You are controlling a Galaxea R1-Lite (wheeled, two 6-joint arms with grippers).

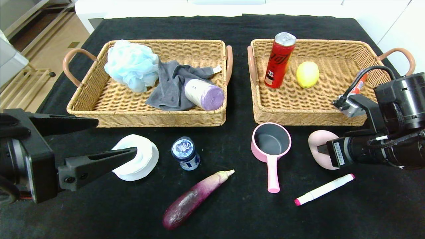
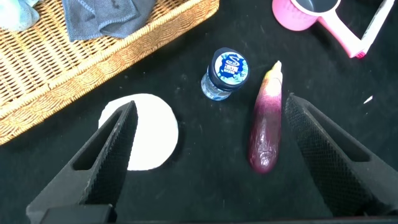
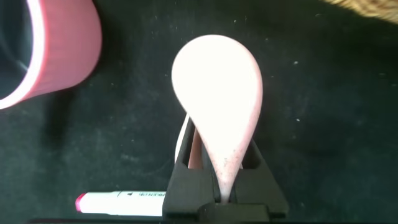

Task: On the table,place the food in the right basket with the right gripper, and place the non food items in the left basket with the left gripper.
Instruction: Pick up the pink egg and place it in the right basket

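Observation:
My right gripper [image 1: 324, 150] [image 3: 219, 146] is shut on the narrow end of a pale pink teardrop-shaped object [image 1: 318, 139] [image 3: 217, 81], low over the black table just in front of the right basket [image 1: 332, 114]. That basket holds a red can [image 1: 279, 60] and a lemon [image 1: 307, 74]. My left gripper [image 1: 114, 137] [image 2: 208, 115] hangs open above the table. A white roll [image 1: 141, 158] [image 2: 152, 130] lies under one finger and a purple eggplant [image 1: 194, 199] [image 2: 266, 124] beside the other. A blue-lidded jar [image 1: 185, 153] [image 2: 226, 73] stands between them.
The left basket [image 1: 142, 116] holds a blue bath puff [image 1: 131, 64], a grey cloth [image 1: 172, 84] and a purple bag roll [image 1: 204, 94]. A pink saucepan [image 1: 270, 146] and a pink-capped marker [image 1: 323, 190] lie close to my right gripper.

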